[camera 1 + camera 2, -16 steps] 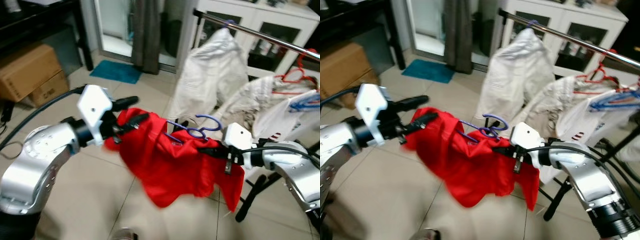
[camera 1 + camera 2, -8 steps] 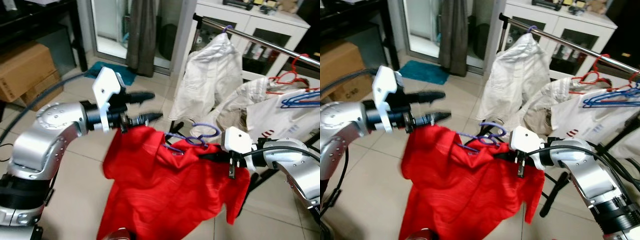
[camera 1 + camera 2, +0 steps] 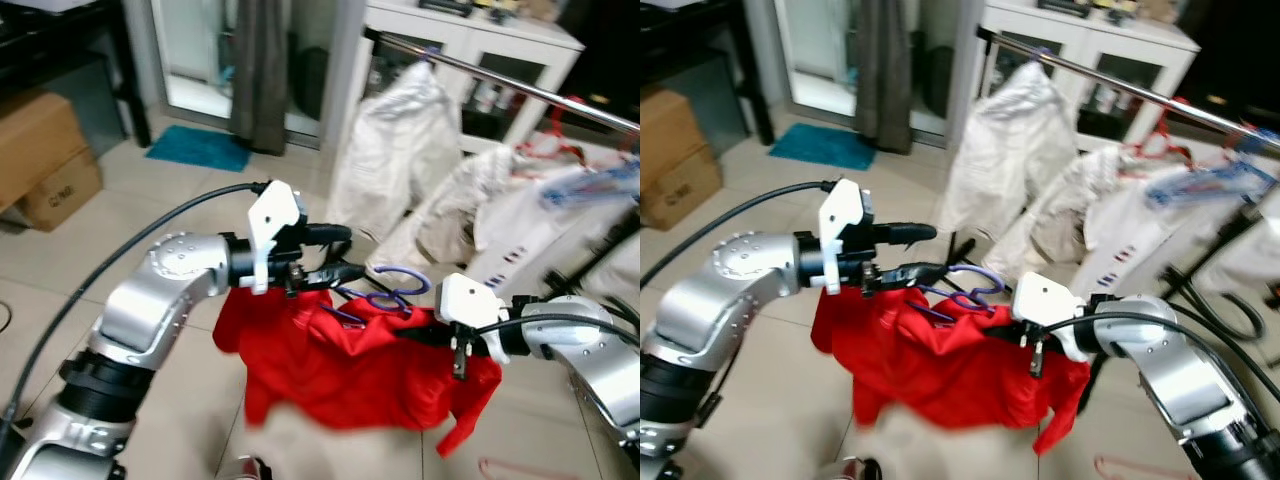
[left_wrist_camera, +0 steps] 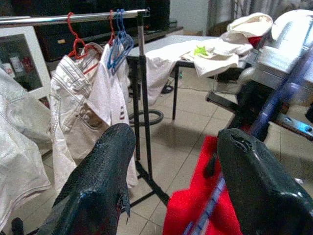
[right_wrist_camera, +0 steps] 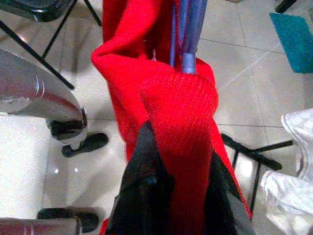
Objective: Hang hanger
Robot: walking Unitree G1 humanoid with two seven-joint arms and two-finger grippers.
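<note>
Clearly the right hand (image 3: 420, 331) clamps the soft red garment (image 3: 350, 375) on the stiff purple hanger (image 3: 385, 290); the left hand (image 3: 340, 255), at nine o'clock, is apart. Grasp near the hook.

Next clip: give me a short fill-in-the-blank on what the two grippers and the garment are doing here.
1. The right gripper is shut on the ____ garment.
2. The hanger threaded into that garment is ____ in colour.
3. The left gripper has its fingers ____ beside the hanger's hook.
4. White clothes hang from the metal ____ behind.

Missing words: red; purple; open; rail
</note>
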